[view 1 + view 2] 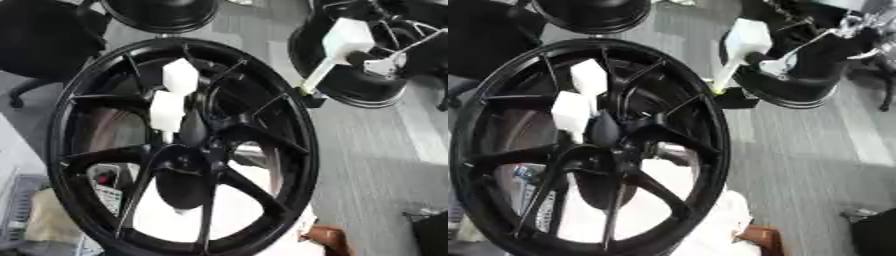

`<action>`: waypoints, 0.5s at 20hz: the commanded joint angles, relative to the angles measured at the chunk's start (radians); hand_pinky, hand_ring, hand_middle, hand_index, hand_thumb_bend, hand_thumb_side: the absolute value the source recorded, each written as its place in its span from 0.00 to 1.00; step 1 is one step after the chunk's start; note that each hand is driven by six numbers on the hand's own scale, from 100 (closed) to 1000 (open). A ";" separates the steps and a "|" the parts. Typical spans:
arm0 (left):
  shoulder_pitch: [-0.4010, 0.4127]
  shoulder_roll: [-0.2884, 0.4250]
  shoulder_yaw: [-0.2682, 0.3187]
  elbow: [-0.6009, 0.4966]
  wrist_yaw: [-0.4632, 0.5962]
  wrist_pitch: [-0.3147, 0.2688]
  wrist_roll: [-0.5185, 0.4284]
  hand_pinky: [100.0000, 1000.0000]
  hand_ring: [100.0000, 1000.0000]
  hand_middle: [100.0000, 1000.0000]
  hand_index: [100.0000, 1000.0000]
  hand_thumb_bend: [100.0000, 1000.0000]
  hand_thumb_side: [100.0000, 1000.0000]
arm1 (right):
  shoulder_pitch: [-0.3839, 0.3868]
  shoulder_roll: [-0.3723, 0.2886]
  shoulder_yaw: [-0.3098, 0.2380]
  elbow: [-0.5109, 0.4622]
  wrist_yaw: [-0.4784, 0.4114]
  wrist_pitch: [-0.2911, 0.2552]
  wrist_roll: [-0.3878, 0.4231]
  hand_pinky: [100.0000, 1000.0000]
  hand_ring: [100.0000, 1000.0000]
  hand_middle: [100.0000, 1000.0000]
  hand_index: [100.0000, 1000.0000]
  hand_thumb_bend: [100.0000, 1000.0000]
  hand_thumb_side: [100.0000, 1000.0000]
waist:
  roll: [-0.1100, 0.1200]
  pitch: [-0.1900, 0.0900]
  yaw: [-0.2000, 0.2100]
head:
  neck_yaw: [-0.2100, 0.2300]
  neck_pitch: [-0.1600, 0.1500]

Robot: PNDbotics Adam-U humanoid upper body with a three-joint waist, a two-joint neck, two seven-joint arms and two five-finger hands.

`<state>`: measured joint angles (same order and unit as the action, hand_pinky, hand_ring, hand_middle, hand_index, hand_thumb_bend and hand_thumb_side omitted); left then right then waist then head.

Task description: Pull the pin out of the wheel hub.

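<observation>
The white-tipped robot hand (171, 100) is at the upper right, clear of the black wheel hub (188, 155), finger state unclear, pin in view near the centre; I'd pull straight out along the axle.

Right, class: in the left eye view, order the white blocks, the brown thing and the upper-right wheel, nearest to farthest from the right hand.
From the right hand, upper right:
1. Upper-right wheel, just behind it.
2. White blocks, left, at the big wheel.
3. Brown thing, bottom edge.
</observation>
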<state>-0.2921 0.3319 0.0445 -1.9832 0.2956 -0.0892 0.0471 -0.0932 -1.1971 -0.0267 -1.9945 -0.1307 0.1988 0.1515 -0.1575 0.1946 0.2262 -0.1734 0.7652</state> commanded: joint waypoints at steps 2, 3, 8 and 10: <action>0.013 0.036 0.004 -0.017 -0.030 -0.026 -0.006 0.68 0.65 0.54 0.66 0.00 0.55 | 0.192 0.076 -0.154 -0.006 0.050 -0.019 -0.183 0.77 0.65 0.32 0.45 0.00 0.00 | 0.028 -0.004 -0.028 | 0.042 0.005; 0.018 0.039 0.003 -0.017 -0.035 -0.032 -0.010 0.68 0.65 0.54 0.66 0.00 0.55 | 0.238 0.105 -0.174 -0.006 0.072 -0.027 -0.214 0.77 0.65 0.32 0.45 0.00 0.00 | 0.032 -0.001 -0.036 | 0.050 0.005; 0.037 0.049 -0.001 -0.017 -0.051 -0.050 -0.021 0.68 0.65 0.54 0.66 0.00 0.54 | 0.377 0.222 -0.225 -0.006 0.199 0.003 -0.312 0.78 0.65 0.33 0.46 0.00 0.00 | 0.053 0.009 -0.065 | 0.083 0.005; 0.042 0.051 -0.003 -0.017 -0.055 -0.054 -0.024 0.68 0.65 0.54 0.66 0.00 0.54 | 0.408 0.260 -0.235 -0.006 0.254 0.043 -0.335 0.78 0.65 0.34 0.47 0.00 0.00 | 0.059 0.012 -0.072 | 0.092 0.005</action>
<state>-0.2456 0.3593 0.0403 -1.9832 0.2477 -0.1362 0.0241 0.3149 -0.9348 -0.2349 -1.9938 0.0875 0.2257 -0.1645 -0.0997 0.2178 0.1548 -0.0890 0.7652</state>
